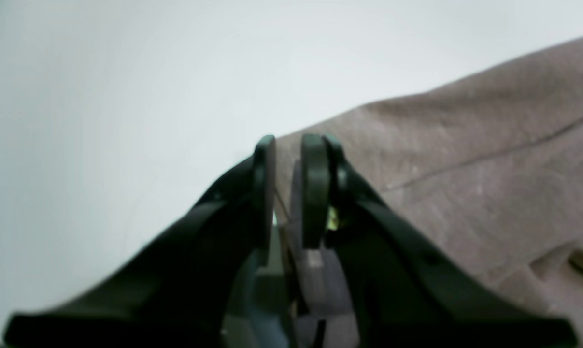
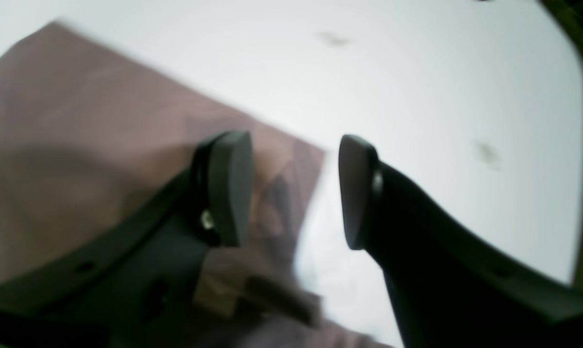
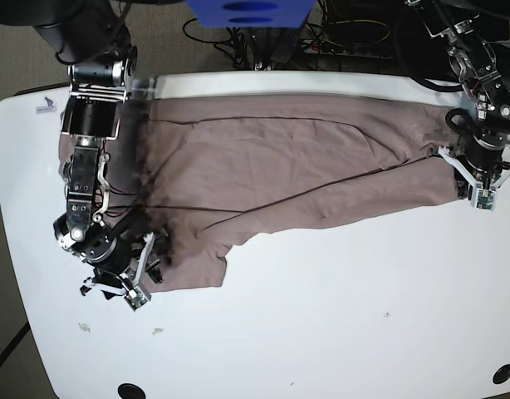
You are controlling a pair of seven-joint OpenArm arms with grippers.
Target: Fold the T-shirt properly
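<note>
My right gripper (image 2: 293,188) is gaping wide over the T-shirt (image 3: 263,166) corner. My left gripper (image 1: 289,186) is standing narrowly parted at the hem by the table (image 3: 338,332) edge; no writing readable.

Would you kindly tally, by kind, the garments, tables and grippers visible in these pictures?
T-shirt: 1
table: 1
Grippers: 2, left gripper and right gripper
Total: 4

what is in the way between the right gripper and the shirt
Nothing visible. The right gripper sits right at the T-shirt's edge, jaws apart, one over the cloth and one over the bare white table.
</note>
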